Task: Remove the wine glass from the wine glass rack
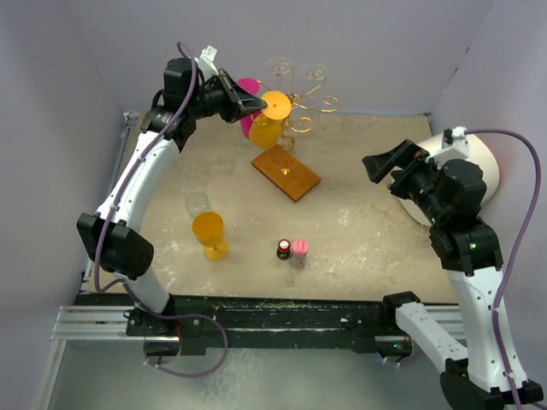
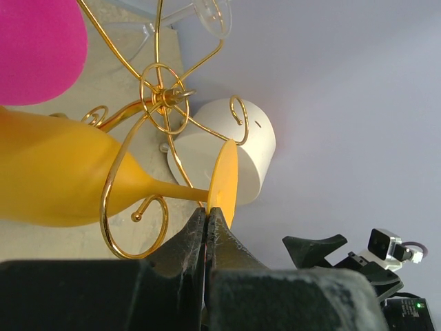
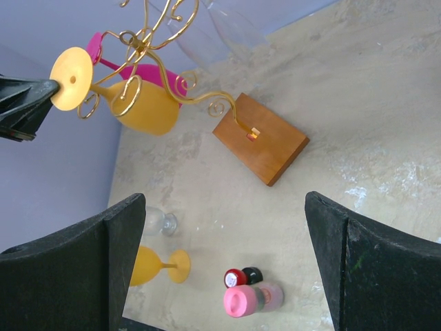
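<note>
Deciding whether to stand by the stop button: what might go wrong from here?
1. The left gripper pinches only the rim of the opaque yellow wine glass's foot; it may slip.
2. The thin gold wire rack's scroll arm curls round the stem; a skewed pull might snag and tip the rack.
3. The pink wine glass hangs close beside and might get knocked.
</note>
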`<state>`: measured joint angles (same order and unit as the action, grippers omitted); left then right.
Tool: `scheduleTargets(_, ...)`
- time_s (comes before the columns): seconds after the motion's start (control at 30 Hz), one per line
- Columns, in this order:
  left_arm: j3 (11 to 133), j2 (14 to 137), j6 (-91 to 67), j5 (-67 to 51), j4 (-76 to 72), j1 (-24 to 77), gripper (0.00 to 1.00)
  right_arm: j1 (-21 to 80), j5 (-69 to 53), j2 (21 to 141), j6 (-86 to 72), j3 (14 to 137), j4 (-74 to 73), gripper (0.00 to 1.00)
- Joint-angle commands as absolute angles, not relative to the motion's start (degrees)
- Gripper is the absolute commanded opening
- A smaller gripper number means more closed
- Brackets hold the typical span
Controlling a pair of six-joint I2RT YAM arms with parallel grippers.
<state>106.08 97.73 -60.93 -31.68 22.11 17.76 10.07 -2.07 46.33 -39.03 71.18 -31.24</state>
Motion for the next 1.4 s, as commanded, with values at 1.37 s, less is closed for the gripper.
scheduleTargets(1.37, 61.6, 58.5, -99.7, -50.4, -44.1, 18.9, 0.00, 10.1, -54.7, 48.5, -65.3, 44.6, 42.4, 1.00)
